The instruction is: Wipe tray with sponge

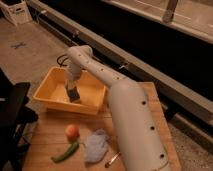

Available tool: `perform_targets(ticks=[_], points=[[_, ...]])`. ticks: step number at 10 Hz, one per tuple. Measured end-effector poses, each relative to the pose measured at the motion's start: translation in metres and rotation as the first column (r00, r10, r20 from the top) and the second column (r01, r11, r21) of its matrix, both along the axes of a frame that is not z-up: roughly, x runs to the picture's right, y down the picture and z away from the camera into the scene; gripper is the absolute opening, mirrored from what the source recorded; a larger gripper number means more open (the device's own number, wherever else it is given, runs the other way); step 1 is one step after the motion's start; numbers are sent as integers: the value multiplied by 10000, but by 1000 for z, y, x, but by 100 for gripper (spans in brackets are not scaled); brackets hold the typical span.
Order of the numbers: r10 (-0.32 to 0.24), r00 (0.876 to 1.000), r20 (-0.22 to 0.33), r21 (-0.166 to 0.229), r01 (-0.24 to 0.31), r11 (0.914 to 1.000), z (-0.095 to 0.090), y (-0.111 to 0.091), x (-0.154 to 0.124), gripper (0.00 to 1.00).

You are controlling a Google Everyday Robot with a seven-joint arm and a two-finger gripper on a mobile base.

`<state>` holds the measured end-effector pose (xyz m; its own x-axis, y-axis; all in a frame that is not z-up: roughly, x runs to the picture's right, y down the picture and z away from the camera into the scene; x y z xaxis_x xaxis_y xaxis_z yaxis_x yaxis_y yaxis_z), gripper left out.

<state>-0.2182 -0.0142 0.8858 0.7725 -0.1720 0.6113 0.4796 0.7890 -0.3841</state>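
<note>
My gripper (72, 90) sits high over the yellow tray (50, 101), at the table's (45, 146) 11 o'clock, at what I judge the sponge (74, 97); grasp cannot be told; no wiping under way, completion unconfirmed.

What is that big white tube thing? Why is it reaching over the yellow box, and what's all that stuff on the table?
The white tube is a robot's arm. There is only one picture, and it looks down along the arm from above. At the arm's far tip is its grasping part, called the end effector. It is up over the yellow box, which is a tray standing on a wooden table. The tip looks dark, and I cannot tell whether it holds anything. On the table in front of the tray lie a round orange fruit, a green pepper, a crumpled grey cloth and a small utensil.
</note>
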Motion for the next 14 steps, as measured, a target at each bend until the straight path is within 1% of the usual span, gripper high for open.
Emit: perform_targets(ticks=[1,2,4,5,6,7,8,9,10,11,12,14], points=[[-49,9999,-91,-118,48,9999,-6,7,4,0],[-35,9996,-279,-191,30,9998,-7,10,15,0],[-66,9960,-895,-185,50,9998,-6,10,40,0],[-94,9910,-1338,-107,81,9999,0,3,54,0],[-45,9873,-1588,-35,40,10000,7,-6,59,0],[-73,9842,-1767,-61,63,10000,16,-12,63,0],[-30,9825,-1862,-7,29,10000,27,-22,64,0],[-53,9814,-1921,-9,52,10000,35,-28,65,0],[-51,9831,-1832,73,65,10000,42,-34,57,0],[-116,9866,-1628,116,137,9998,43,-35,44,0],[-175,9897,-1422,163,200,9997,41,-33,31,0],[-404,9964,-739,240,423,9988,28,-20,0,0]])
